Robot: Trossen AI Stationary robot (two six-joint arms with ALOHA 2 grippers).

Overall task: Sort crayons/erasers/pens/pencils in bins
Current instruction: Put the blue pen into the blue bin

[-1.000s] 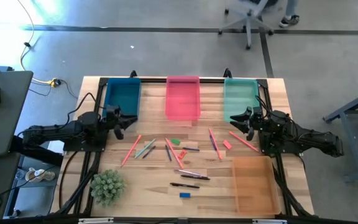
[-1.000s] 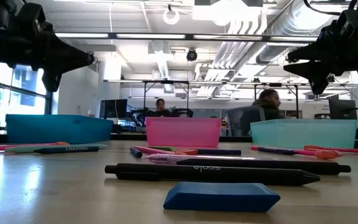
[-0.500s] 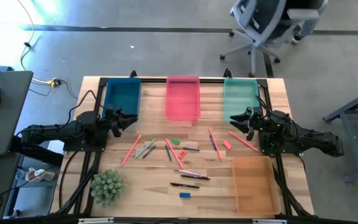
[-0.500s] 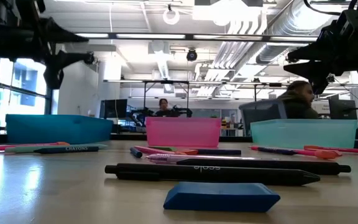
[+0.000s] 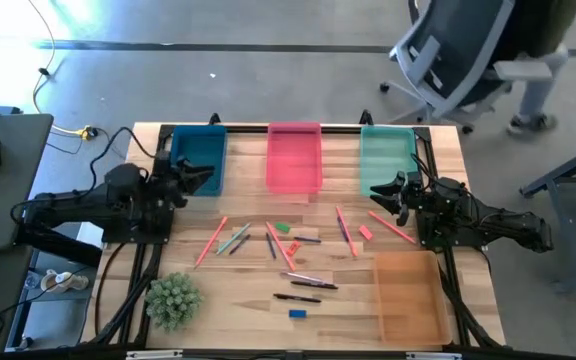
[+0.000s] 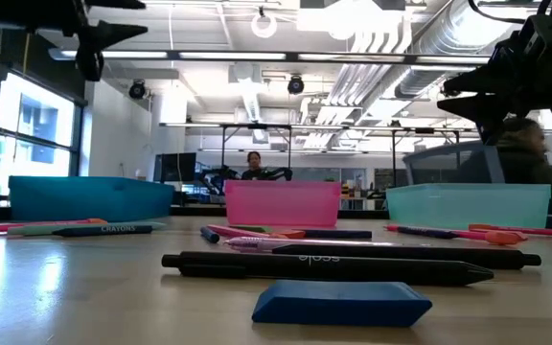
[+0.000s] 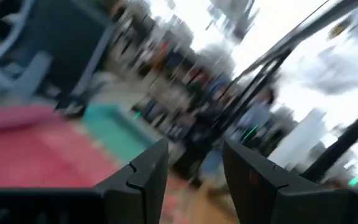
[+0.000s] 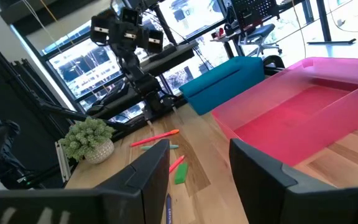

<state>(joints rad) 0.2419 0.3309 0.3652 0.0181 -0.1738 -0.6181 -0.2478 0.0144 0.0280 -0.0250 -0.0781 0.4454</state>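
On the wooden table (image 5: 218, 300), unsorted sticks and erasers lie between both arms, nearer the table's middle than either claw.
Four shallow smooth plastic bins (image 5: 294, 155) hold nothing visible; left gripper (image 5: 200, 176) hovers empty, fingers parted, at the dark blue bin (image 5: 199, 150); right gripper (image 5: 382, 194), parted, empty, waits beside salmon-pink sticks (image 5: 392, 227); thin black pens (image 5: 298, 297) lie crosswise.

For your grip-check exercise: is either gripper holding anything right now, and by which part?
Nothing is held. The left gripper and right gripper both show an empty gap between open fingers.
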